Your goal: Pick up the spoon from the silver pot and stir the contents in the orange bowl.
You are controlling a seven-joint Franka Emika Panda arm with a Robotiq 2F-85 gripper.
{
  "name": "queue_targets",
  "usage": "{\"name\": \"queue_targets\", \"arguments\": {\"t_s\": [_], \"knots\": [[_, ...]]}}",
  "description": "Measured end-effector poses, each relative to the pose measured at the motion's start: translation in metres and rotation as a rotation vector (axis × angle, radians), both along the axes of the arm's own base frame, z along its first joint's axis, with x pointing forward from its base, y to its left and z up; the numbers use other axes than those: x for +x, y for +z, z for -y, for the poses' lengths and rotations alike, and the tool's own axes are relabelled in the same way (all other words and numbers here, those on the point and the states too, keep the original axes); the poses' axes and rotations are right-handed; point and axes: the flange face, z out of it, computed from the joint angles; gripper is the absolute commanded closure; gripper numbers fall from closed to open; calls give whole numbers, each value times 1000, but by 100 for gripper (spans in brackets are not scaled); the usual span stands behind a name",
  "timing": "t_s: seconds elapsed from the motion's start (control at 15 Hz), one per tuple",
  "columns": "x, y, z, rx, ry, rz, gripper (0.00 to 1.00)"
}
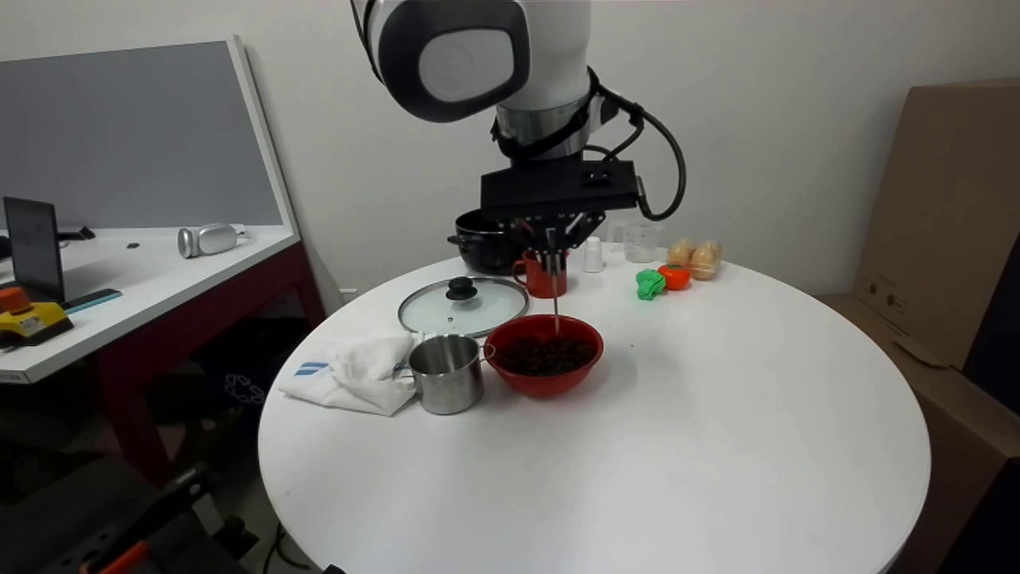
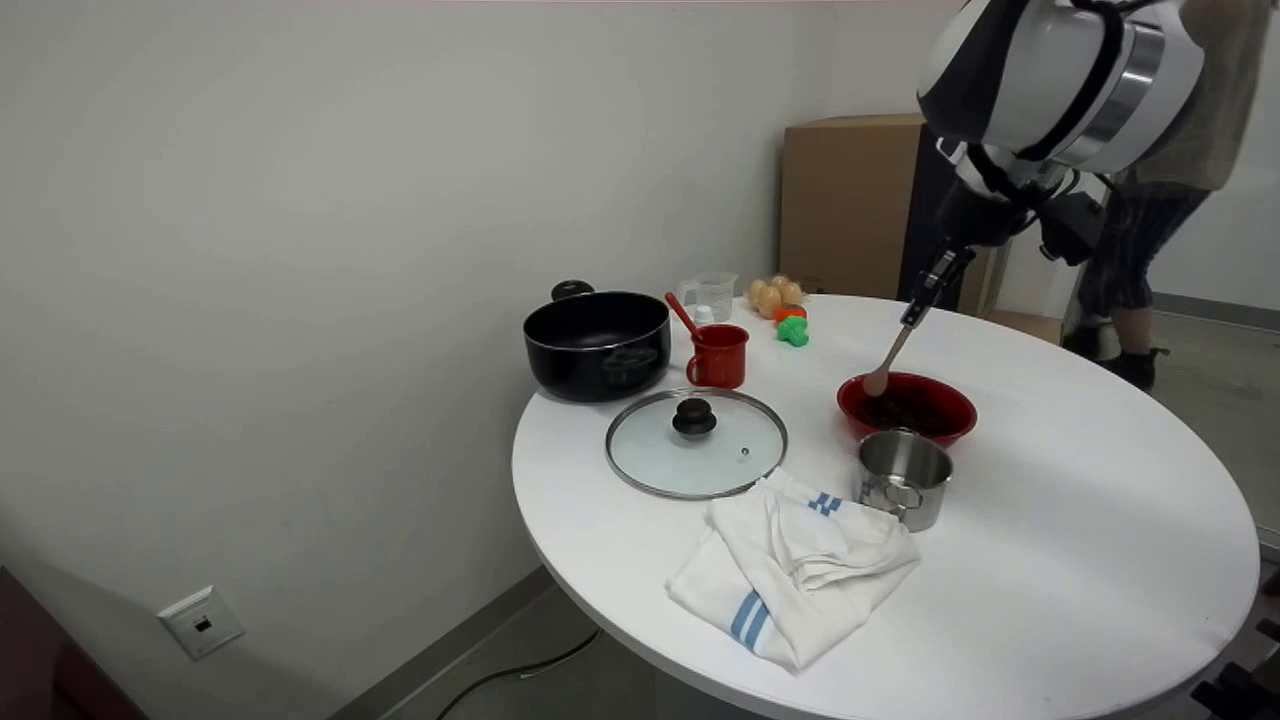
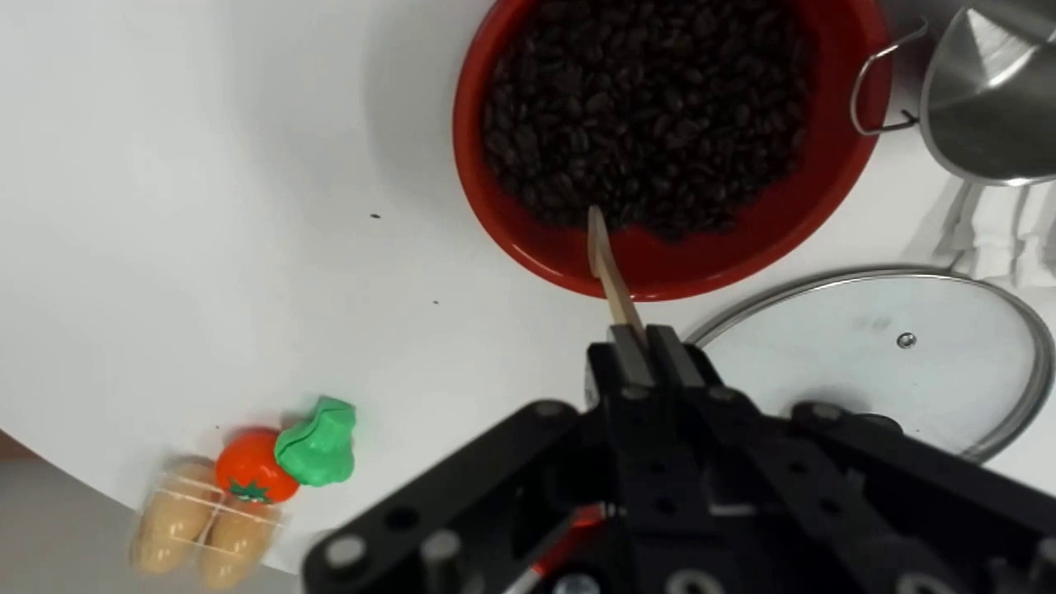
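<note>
Over this table [image 1: 677, 462], the gripper [image 3: 645, 334] pinches a wooden spoon [image 3: 610, 276] head-down, presumably to stir the red bowl's [image 3: 701, 268] coffee beans [image 3: 643, 124]

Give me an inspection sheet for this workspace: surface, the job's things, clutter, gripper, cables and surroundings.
Surface: round white table with a few dark specks.
Wooden spoon: head down at the red bowl; contact with the dark beans unclear.
Silver pot: upright beside the bowl, one handle overlapping its rim in the wrist view.
Clutter: black pot, glass lid, red mug holding a red utensil, white towel, white shaker, measuring cup, eggs, tomato, small green item.
Gripper: shut on the spoon's handle.
Cables: black cable looped above the gripper; another cable on the floor.
Surroundings: desk with laptop and headphones; cardboard box; standing person.
</note>
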Motion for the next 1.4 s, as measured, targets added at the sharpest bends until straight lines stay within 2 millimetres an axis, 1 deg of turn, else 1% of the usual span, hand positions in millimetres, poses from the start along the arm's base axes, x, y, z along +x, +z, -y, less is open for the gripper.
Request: {"name": "queue_targets", "arguments": {"t_s": [0.2, 0.4, 0.6, 0.8, 0.93, 1.07, 1.2, 1.4], "knots": [[4, -1, -19, 7, 35, -1, 99], [2, -7, -36, 15, 69, -14, 99], [-5, -16, -50, 22, 101, -36, 99], [-16, -28, -57, 29, 116, -67, 99], [-24, -34, -57, 32, 114, -86, 99], [-29, -36, -51, 33, 101, -92, 99], [-31, -35, -40, 33, 80, -91, 99], [-34, -33, -18, 30, 37, -86, 99]]}}
